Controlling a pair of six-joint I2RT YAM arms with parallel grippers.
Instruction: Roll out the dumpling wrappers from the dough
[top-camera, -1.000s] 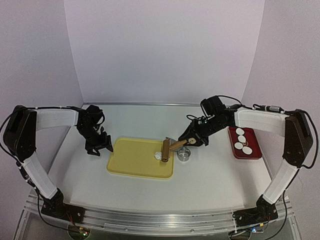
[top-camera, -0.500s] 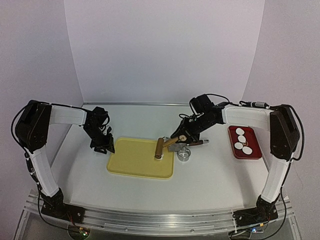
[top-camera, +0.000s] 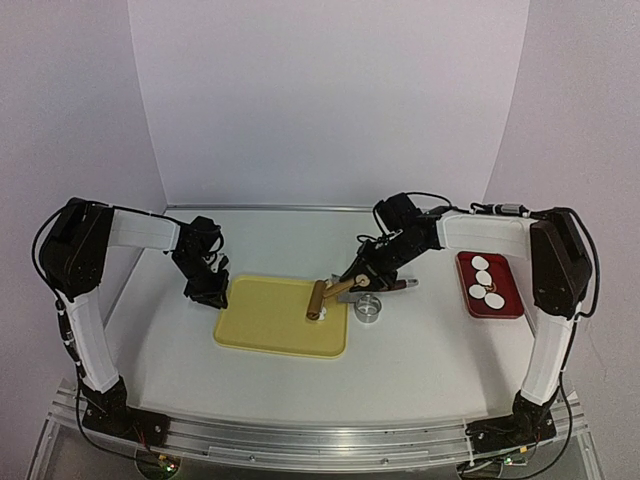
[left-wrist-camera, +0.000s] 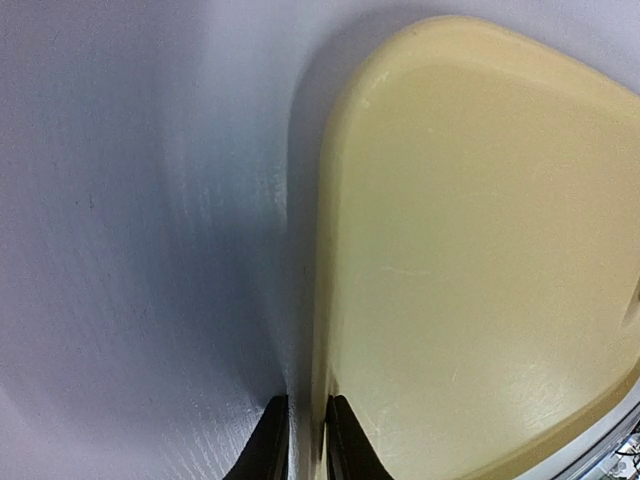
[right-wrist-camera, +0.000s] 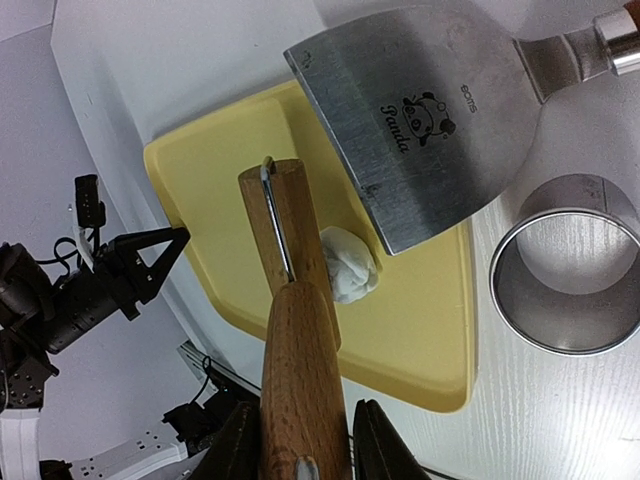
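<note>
A yellow tray (top-camera: 270, 320) lies in the middle of the table. My left gripper (top-camera: 208, 292) is at its left edge; in the left wrist view the gripper (left-wrist-camera: 307, 400) is shut on the tray's rim (left-wrist-camera: 322, 300), one finger on each side. My right gripper (top-camera: 352, 283) (right-wrist-camera: 305, 405) is shut on the handle of a wooden roller (right-wrist-camera: 298, 350). The roller's head (top-camera: 317, 300) rests on the tray right beside a small white dough lump (right-wrist-camera: 352, 265). Several dumpling wrappers (top-camera: 484, 280), small white discs, lie on a red tray (top-camera: 508, 300) at the right.
A metal ring cutter (top-camera: 369, 309) (right-wrist-camera: 565, 265) stands on the table just off the yellow tray's right edge. A steel scraper (top-camera: 388, 287) (right-wrist-camera: 420, 110) lies behind it, its blade reaching over the tray's corner. White walls close the back and both sides.
My left gripper moved in to the tray's left edge and its jaws closed on the rim. My right arm carried the roller leftward, so its head is now right beside the dough.
</note>
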